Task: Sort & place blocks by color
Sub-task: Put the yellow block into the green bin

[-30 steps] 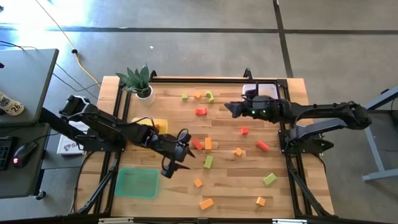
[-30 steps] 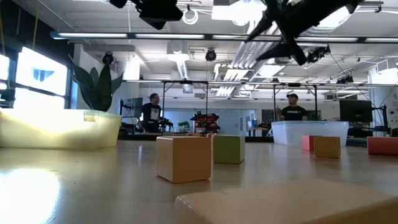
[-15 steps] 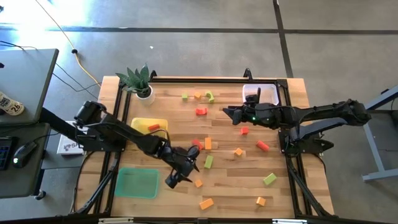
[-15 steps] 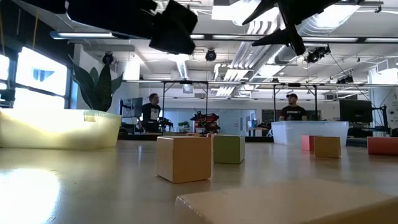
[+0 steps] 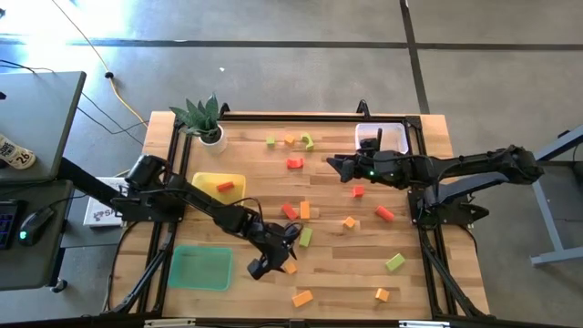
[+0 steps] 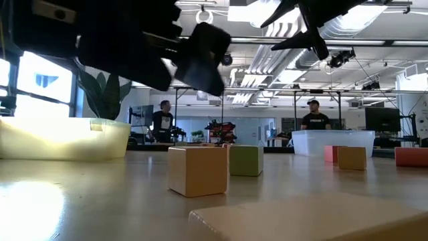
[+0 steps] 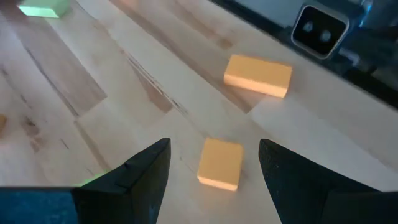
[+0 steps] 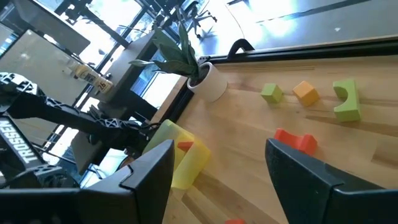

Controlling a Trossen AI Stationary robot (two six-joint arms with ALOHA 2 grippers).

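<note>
Left gripper point(image 5: 281, 256) above the table point(image 5: 337, 278) toward its front edge, fingers spread wide and empty, straddling a small orange cube point(image 7: 220, 163) without touching it. Orange brick point(image 7: 258, 75) close by, nearer the front edge. Right gripper point(image 5: 333, 164) raised over the table's middle rear, fingers wide apart, empty. Red, orange and green blocks scattered across the tabletop; one red block point(image 5: 224, 187) inside the yellow tray point(image 5: 202, 180) near the left edge.

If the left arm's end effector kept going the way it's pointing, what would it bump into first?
Probably the small orange cube. In the wrist view it sits right between the open left end effector's fingers. An orange brick lies farther on. How much height remains is unclear.
</note>
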